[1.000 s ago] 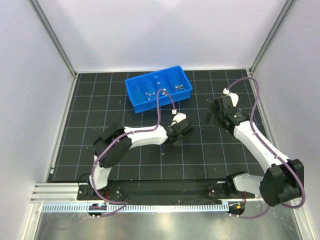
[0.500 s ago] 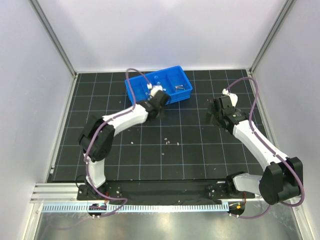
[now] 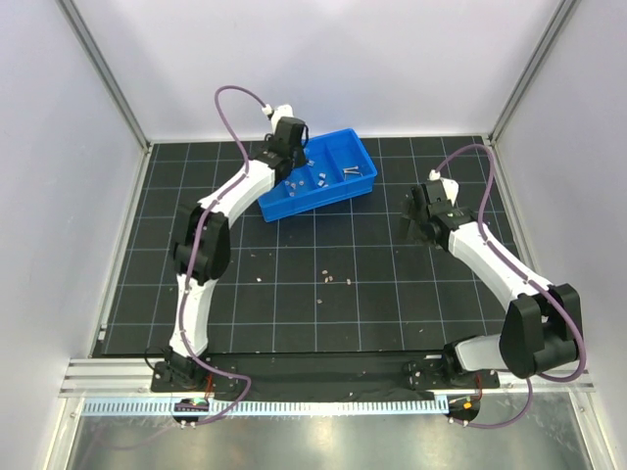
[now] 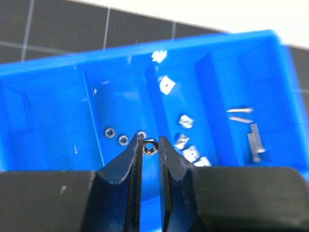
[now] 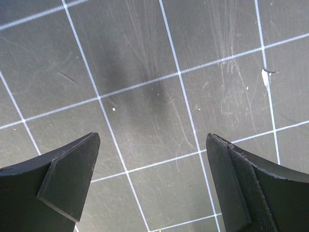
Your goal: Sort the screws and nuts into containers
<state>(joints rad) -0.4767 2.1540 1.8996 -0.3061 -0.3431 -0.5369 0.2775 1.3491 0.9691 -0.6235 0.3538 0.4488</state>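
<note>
A nut (image 4: 150, 147) pinched over the blue tray (image 4: 58, 67)
Left gripper (image 4: 150, 143) nips its sides; light, hard, probably slippery. Right gripper (image 5: 152, 145) gapes, well apart from the tray.

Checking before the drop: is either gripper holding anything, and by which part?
The left gripper pinches a small nut by its outer sides, between its fingertips, over the blue tray. The right gripper is open and holds nothing.
</note>
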